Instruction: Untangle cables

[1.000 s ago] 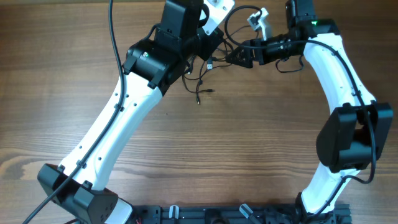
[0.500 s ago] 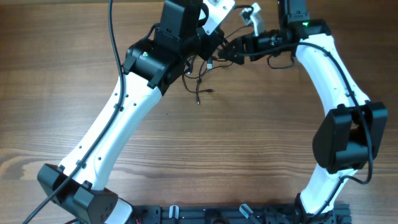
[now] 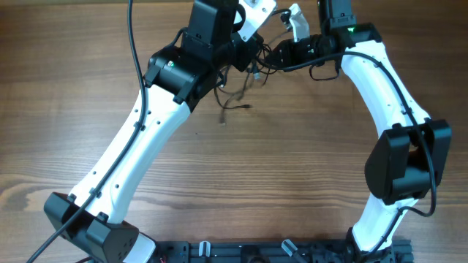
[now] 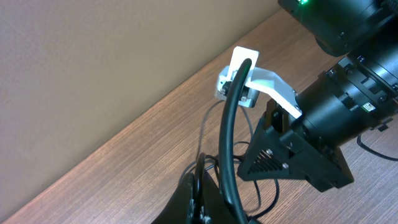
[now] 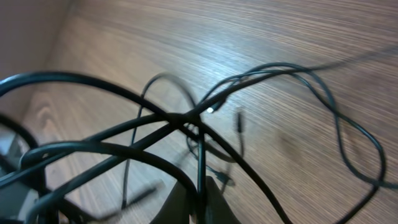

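The cables point(image 3: 235, 91) are thin black cords bunched at the far middle of the table, with loose plug ends trailing toward me. My left gripper point(image 3: 247, 52) is shut on one strand; in the left wrist view its fingers point(image 4: 189, 202) pinch a thin cord point(image 4: 199, 180). My right gripper point(image 3: 272, 52) faces it from the right, almost touching, and is shut on another strand. In the right wrist view that cord point(image 5: 200, 155) runs straight up out of the closed gripper point(image 5: 200, 202). More thin loops point(image 5: 339, 124) hang over the wood beyond.
Thicker black wiring point(image 4: 227, 137) on a white bracket point(image 4: 249, 74) crosses the left wrist view and belongs to the arm. A beige wall point(image 4: 93, 62) rises just behind the table's far edge. A black rail point(image 3: 256, 252) lines the near edge.
The right gripper has moved left toward the left gripper and gone from open to shut on a cord. The dangling cable ends have shifted slightly.
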